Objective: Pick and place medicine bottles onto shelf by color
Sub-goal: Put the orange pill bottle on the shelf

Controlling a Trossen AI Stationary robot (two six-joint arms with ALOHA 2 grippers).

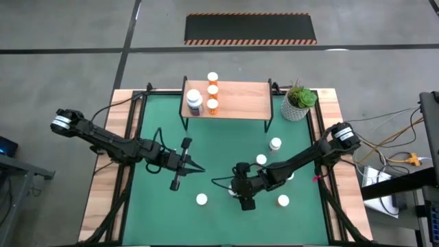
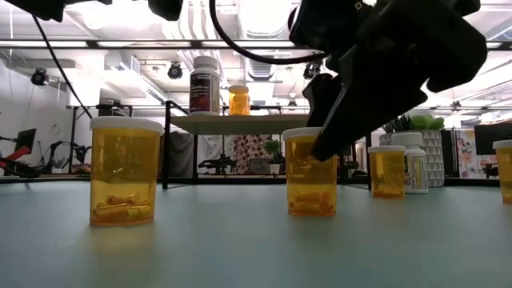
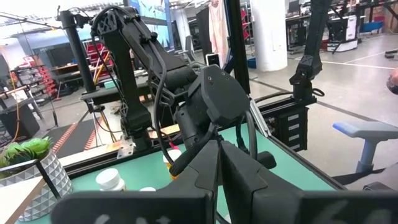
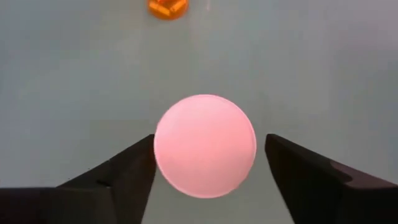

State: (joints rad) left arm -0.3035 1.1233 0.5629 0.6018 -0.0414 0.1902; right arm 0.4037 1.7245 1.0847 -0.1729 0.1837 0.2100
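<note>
A green mat (image 1: pixel 158 199) covers the wooden table (image 1: pixel 103 192), light wood showing along both side edges; a white pot with a green plant (image 1: pixel 299 101) stands at the far right corner of the mat; beyond the table, a black floor mat with striped edges (image 1: pixel 250 29) lies on grey concrete; orange and yellow cables (image 1: pixel 405 159) trail across the floor to the right; workshop racks and ceiling lights fill the room behind.
</note>
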